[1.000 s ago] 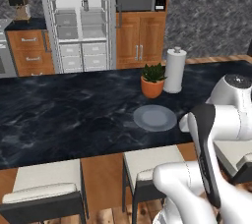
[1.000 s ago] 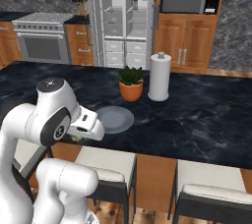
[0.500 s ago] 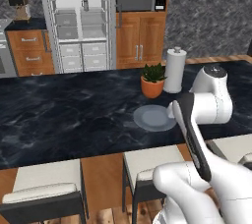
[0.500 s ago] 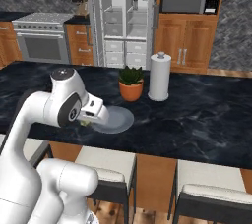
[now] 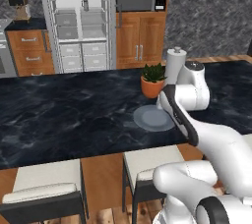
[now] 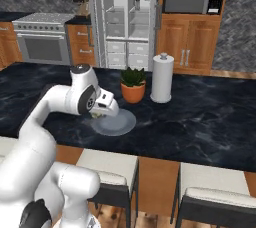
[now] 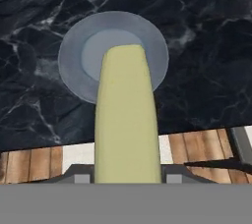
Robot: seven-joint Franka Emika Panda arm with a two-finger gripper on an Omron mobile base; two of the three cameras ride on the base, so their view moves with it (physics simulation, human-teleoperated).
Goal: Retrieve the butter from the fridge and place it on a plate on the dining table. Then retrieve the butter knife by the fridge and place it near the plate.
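Hand view: gripper (image 7: 127, 179) holds butter (image 7: 126, 115) over plate (image 7: 74, 66)

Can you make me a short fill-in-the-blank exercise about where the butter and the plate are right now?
1. The gripper is shut on the pale-yellow ____.
2. The grey plate lies on the black marble dining ____.
3. Just behind the plate stands a potted plant in an ____ pot.
4. Both doors of the fridge are ____.

Missing words: butter; table; orange; open
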